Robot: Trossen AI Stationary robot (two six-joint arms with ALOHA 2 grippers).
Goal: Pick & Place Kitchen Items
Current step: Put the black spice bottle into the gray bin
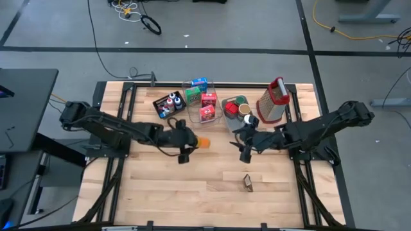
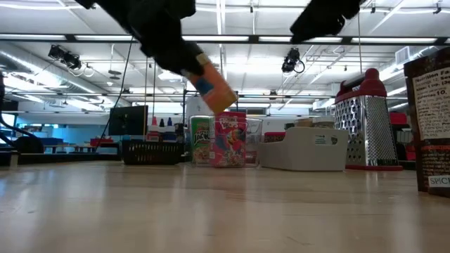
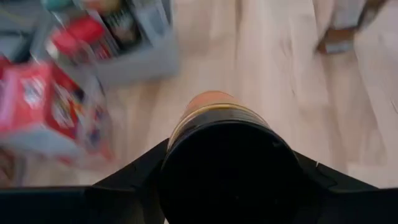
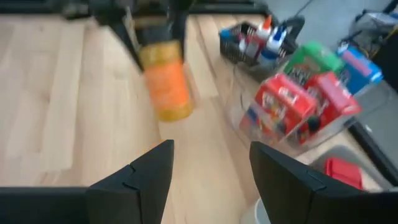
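Left gripper (image 1: 190,144) clamps an orange jar (image 1: 202,142) in the air mid-table, just near of the clear bin (image 1: 215,117) w/ boxes. Right gripper (image 1: 246,145) open, empty. Risk: jar's tilted, could slip and drop.

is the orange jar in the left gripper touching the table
Apart. The low view shows the orange jar, held in the left gripper, hanging well above the table.

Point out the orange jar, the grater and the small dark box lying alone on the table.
orange jar (image 4: 166,90): right wrist view, middle of its orange side.
grater (image 1: 272,102): high view, its metal face.
dark box (image 1: 248,183): high view, its top.
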